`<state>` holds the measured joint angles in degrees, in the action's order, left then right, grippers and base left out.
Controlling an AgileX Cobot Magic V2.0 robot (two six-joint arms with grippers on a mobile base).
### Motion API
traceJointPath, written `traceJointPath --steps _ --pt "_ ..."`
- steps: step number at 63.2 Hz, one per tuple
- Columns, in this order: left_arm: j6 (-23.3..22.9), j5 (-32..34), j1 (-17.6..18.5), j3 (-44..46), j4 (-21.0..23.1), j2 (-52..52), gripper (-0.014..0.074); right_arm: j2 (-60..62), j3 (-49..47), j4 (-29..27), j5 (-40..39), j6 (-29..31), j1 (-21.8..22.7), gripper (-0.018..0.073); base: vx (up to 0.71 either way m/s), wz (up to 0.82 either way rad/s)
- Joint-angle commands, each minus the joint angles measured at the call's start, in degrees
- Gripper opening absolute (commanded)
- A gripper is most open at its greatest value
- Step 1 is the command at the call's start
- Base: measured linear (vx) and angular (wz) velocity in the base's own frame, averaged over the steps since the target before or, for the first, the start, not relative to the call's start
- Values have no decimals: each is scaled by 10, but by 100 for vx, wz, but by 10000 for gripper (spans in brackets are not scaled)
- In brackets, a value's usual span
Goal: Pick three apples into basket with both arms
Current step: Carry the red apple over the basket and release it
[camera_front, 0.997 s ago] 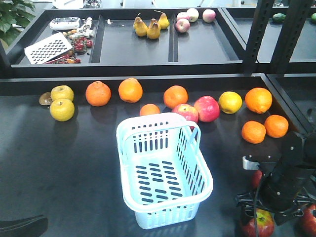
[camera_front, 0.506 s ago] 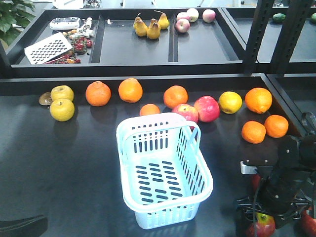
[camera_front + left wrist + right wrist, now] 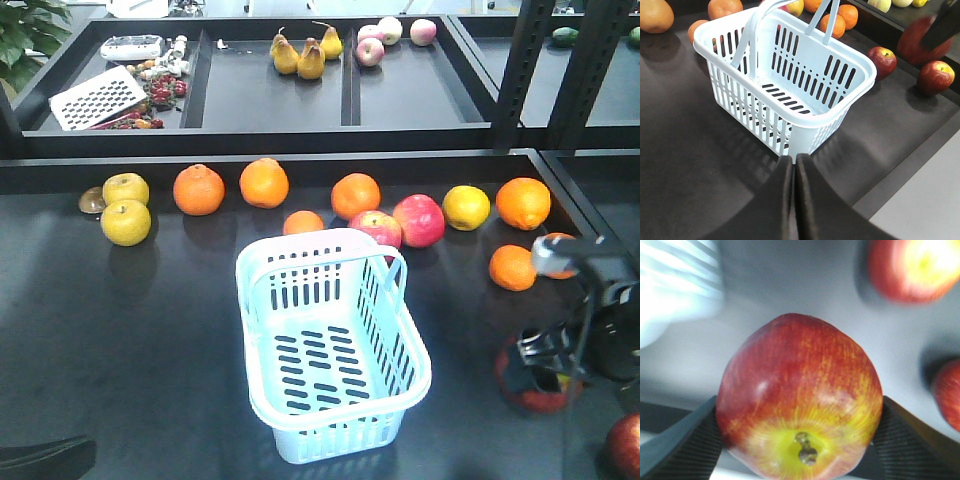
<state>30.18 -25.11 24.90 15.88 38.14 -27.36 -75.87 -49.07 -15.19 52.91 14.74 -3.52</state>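
Over on the left, the left gripper (image 3: 793,162) is hovering over the dark table (image 3: 685,150). Its two fingers are pressing flat together with nothing between them, and they are pointing toward the near corner of the basket (image 3: 790,107). The basket is sitting upright in the middle of the table, and a row of oranges (image 3: 199,189) is lying beyond it. To the right of the basket, the right gripper (image 3: 541,362) is clamping on a dark red apple (image 3: 799,385), with one finger pressing each side and the yellow stem patch facing the wrist camera. That apple is clearing the table. Further right, a second apple (image 3: 882,60) and a third apple (image 3: 936,76) are lying on the table, near each other but not touching, both outside the basket.
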Motion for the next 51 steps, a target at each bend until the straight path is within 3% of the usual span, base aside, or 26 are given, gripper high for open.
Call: traceJointPath --steps 1,8,15,24,31,43,51 --pt "-6 34 1 13 16 -3 -6 66 -11 -110 0 68 0 -6 0 0" --pt "-6 34 1 13 16 -3 -6 80 -11 -237 -15 162 -26 -4 0 0" --pt "-6 34 1 13 16 -3 -6 61 -11 -299 -61 197 -81 11 0 0" --pt "-6 34 1 13 16 -3 -6 13 -11 -314 -164 198 -159 85 0 0" --pt "-6 34 1 13 16 -3 -6 -39 -11 -337 -229 194 -189 200 0 0" --pt "-6 34 1 13 16 -3 -6 -111 -31 -372 -265 200 -196 449 0 0" --pt "-6 34 1 13 16 -3 -6 -129 -39 -392 -264 200 -196 549 0 0"
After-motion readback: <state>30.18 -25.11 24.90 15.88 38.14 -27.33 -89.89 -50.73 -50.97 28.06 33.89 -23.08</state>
